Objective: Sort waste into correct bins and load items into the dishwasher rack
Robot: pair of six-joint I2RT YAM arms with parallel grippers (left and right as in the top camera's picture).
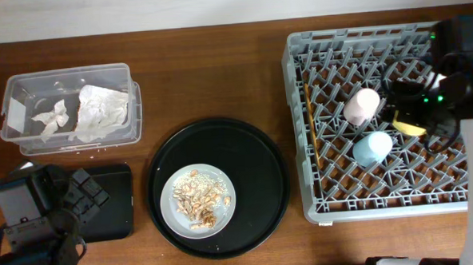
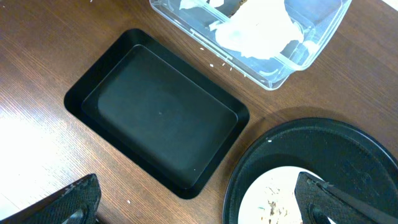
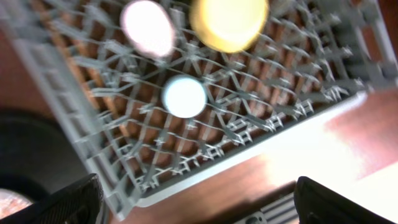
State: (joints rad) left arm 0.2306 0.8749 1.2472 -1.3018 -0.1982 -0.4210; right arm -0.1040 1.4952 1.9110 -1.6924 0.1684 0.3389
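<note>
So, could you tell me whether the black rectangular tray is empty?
Empty: the black rectangular tray shows only its bare floor in the left wrist view.

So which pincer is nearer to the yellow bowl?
The right one. The right pincer hangs over the grey rack, close to the yellow bowl lying in it; the left pincer is far off across the table, by the shallow black tray.

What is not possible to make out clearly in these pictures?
1. Overhead: the yellow bowl is mostly under the right arm; the right wrist view shows it only blurred.
2. Overhead: the left part of the black tray is under the left arm.
3. Left wrist: the plate is cut off by the bottom edge.
4. Left wrist: the clear tub is cut off by the top edge.
5. Overhead: the chopsticks are too thin to count.
</note>
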